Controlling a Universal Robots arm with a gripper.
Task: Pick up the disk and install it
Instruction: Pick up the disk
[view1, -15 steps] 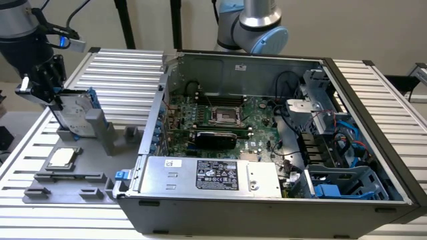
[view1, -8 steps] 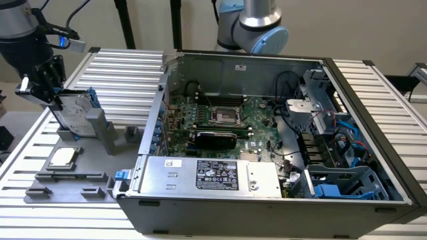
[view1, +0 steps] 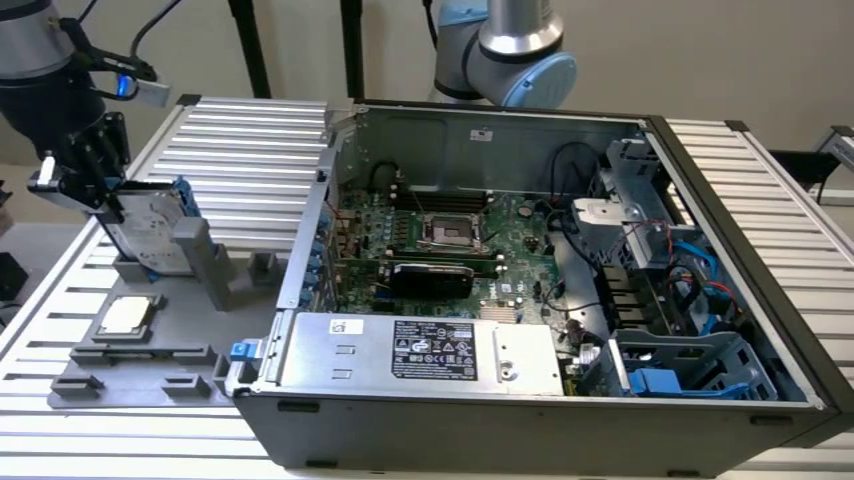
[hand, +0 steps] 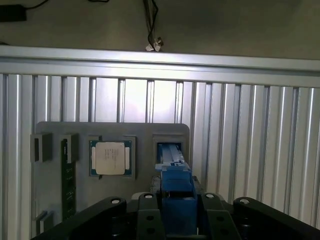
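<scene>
**Tool.** The gripper (view1: 110, 200) stands over the grey parts tray (view1: 147, 375) at the exterior view's left, well apart from the open computer case (view1: 320, 420). In the wrist view the gripper (hand: 178, 220) has its black fingers (hand: 149, 216) drawn in narrow. They lie against both sides of a blue rail, so it is clamped on the disk.

**Disk.** The disk (view1: 150, 232) stands on edge at the tray's grey upright holder (view1: 203, 262). Its broad faces are vertical and its thin top edge is turned up into the gripper. One grey metal face looks toward the exterior camera, and a blue rail shows along the far edge. The long axis appears to run up and down, with a slight lean, though this is not certain. In the wrist view the disk (hand: 174, 172) shows end-on as a narrow blue strip running from the fingers down to the holder's slot. Whether its lower edge is seated in the slot or just raised cannot be told.

**Surroundings.** A square processor chip (view1: 123, 315) lies flat in its recess on the same tray, near the disk but apart from it. It also shows in the wrist view (hand: 110, 158). The tray rests on a ribbed aluminium table (view1: 254, 130).
</scene>
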